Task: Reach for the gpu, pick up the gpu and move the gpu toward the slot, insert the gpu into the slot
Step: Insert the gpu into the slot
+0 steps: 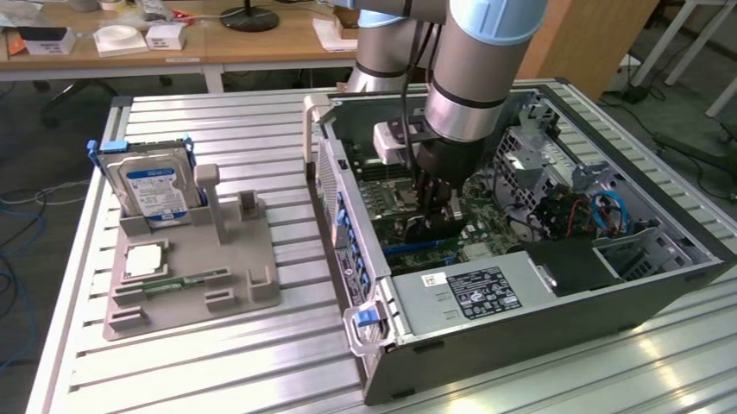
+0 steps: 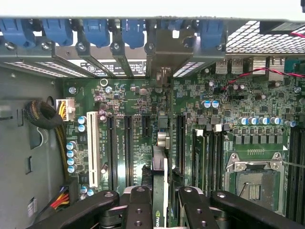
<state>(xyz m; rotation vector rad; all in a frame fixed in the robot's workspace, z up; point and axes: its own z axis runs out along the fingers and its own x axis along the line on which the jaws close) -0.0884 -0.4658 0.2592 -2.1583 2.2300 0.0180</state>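
Gpu held edge-on between half-closed jaws of gripper, deep inside the computer case, just above the motherboard slots; thin, stiff, light, probably fragile; best gripped on bare upper edge.

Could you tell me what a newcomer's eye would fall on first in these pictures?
First, the arm reaching down into the open computer case, its gripper just above the motherboard. The wrist view shows it shut on the gpu, held edge-on over the slots. Outside the case, a hard drive stands in a grey holder.
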